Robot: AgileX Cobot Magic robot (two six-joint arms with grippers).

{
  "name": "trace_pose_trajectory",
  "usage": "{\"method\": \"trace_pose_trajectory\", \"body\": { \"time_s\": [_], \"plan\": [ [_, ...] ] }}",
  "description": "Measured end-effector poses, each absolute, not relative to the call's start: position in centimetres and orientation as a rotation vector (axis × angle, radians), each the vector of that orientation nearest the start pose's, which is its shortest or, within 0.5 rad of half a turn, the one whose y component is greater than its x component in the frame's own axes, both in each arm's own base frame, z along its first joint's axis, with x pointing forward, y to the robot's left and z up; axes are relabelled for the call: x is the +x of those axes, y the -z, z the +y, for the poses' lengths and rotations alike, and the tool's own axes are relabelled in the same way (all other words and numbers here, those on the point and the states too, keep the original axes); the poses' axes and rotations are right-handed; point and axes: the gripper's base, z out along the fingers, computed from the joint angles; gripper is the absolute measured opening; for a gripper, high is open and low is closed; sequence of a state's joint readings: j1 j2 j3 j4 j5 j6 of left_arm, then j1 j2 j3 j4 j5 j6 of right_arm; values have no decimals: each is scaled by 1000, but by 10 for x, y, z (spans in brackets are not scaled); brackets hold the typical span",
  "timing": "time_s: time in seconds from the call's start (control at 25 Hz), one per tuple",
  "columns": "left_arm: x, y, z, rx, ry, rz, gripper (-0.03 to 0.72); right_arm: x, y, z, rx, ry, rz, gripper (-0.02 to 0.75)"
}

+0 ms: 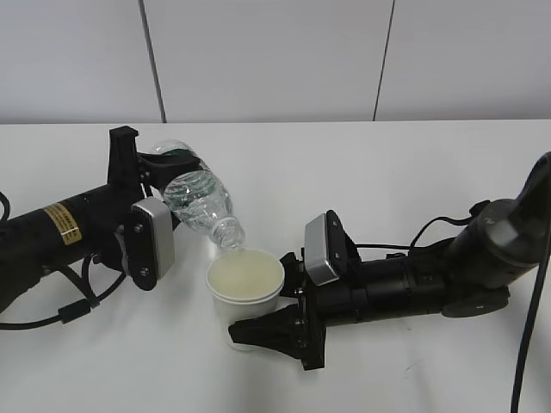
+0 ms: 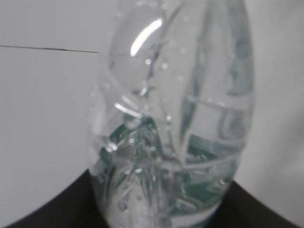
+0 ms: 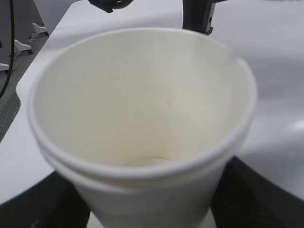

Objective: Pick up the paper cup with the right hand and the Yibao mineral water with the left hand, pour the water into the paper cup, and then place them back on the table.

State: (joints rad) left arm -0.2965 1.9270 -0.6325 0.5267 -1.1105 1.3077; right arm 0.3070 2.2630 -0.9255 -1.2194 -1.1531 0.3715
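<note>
My left gripper [image 1: 168, 172] is shut on the Yibao mineral water bottle [image 1: 200, 200], a clear ribbed bottle with a dark green label. The bottle is tilted mouth-down to the right, its open neck just above the far left rim of the paper cup [image 1: 244, 288]. The bottle fills the left wrist view [image 2: 171, 123]. My right gripper [image 1: 258, 331] is shut on the white paper cup, upright, low over the white table [image 1: 387, 172]. The cup fills the right wrist view [image 3: 142, 118]; its cream inside shows with black fingers [image 3: 247, 194] on both sides.
Black cables [image 1: 52, 301] trail from the left arm at the front left, and a cable [image 1: 525, 344] hangs at the right edge. A grey panelled wall [image 1: 275, 60] stands behind the table.
</note>
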Motion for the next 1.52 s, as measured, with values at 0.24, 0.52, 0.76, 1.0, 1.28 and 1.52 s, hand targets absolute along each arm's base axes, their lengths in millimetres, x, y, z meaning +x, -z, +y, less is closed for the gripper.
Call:
{"method": "trace_pose_trajectory", "body": {
  "time_s": [0.24,0.52,0.76,1.0,1.28,1.52],
  "plan": [
    [298,-135,-134,1615,-596,671,359,309,-59,180,-1246,-995,1549,522],
    [298,-135,-135,1626,-606,651,359,310,-59,180,-1240,-993,1551,522],
    [298,-135,-135,1634,-621,635,359,310,-59,180,-1240,-993,1551,522],
    [300,-136,-135,1631,-631,625,359,310,-59,180,-1238,-991,1553,522],
    [300,-138,-136,1625,-635,616,359,310,-59,180,-1239,-990,1554,522],
    [299,-139,-137,1633,-626,595,359,310,-58,180,-1240,-988,1556,522]
  ]
}}
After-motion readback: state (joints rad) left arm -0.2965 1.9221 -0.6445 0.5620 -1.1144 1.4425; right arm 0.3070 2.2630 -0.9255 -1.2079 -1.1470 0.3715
